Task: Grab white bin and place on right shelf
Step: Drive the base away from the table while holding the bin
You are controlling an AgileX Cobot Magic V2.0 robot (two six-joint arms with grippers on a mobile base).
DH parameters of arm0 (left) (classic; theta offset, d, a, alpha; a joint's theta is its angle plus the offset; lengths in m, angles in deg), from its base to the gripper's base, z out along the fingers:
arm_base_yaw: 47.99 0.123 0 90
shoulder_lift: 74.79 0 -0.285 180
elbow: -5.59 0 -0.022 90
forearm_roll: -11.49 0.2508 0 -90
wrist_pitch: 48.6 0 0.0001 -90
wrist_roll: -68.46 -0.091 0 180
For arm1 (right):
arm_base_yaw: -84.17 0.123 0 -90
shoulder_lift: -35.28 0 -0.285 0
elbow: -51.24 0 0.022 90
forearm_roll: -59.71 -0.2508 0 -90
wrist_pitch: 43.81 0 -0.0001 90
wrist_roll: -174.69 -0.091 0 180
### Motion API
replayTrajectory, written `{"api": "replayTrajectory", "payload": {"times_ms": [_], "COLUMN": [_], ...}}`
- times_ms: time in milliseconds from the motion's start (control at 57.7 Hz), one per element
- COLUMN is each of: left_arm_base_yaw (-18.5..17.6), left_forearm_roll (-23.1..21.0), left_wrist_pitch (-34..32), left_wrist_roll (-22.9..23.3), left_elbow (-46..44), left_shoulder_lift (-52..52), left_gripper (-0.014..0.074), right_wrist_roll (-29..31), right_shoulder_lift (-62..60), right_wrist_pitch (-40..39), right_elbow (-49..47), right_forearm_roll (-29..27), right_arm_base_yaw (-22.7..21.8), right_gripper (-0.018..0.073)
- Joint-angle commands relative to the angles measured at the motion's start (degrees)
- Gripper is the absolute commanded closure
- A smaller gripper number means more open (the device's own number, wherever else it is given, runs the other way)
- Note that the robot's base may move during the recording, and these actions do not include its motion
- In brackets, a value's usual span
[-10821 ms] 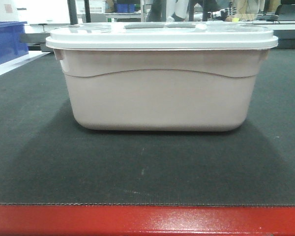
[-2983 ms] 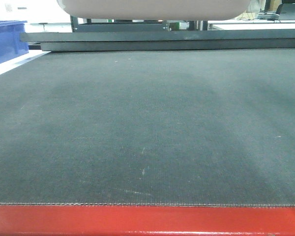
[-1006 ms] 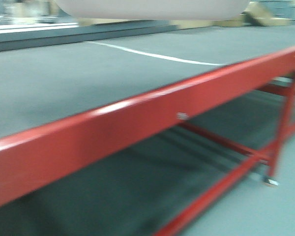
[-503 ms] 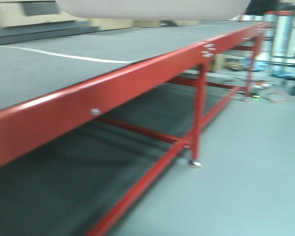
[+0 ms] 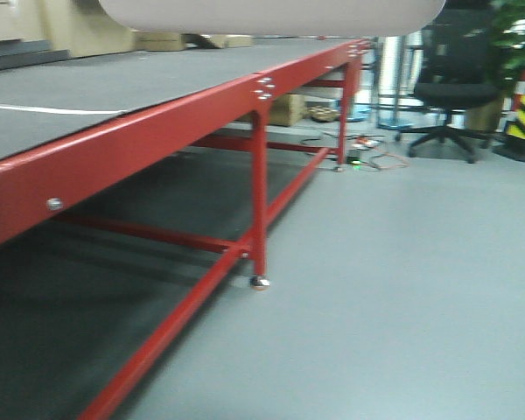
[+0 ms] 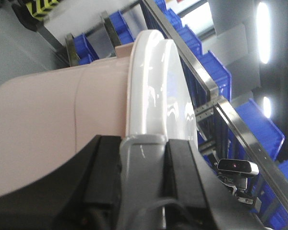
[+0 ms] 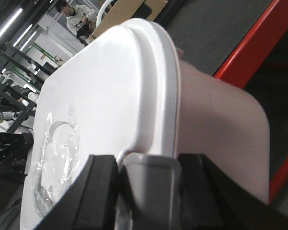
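Bin: large rectangular pale pinkish-beige plastic tub with flat white lid (image 5: 271,16) hangs in the air between my arms, above the edge of the red-framed table with dark mat (image 5: 157,131); the front view shows only its underside. My left gripper (image 6: 143,143) and right gripper (image 7: 149,160) are each clamped on the lid rim at opposite ends. I'd judge it stiff, bulky and smooth-skinned, load unknown, so squeeze evenly, keep it level and watch for the lid popping off. Can't tell if the steel rack holding blue plastic bins (image 6: 204,79) is the target shelf.
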Motion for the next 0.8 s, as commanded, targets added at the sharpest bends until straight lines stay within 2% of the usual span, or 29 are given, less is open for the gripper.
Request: {"api": "replayTrajectory", "payload": {"times_ms": [0, 780], "left_arm_base_yaw": [-3.23, -3.23], "left_forearm_roll": [-3.25, -3.25], "left_wrist_pitch": [19.59, 19.59], "left_wrist_roll": [-0.09, -0.09], "left_elbow": [-1.95, -1.95], "left_shoulder_lift": [3.23, 3.23], "left_gripper": [0.0722, 0.0722], "right_wrist_roll": [1.48, 1.48], "right_shoulder_lift": [-3.03, -3.03], "right_wrist_pitch": [10.51, 10.51], "right_elbow": [-1.94, -1.94], "right_forearm_roll": [-6.26, -6.26], "right_arm_base_yaw": [3.22, 3.22], "right_gripper": [0.0491, 0.0491]}}
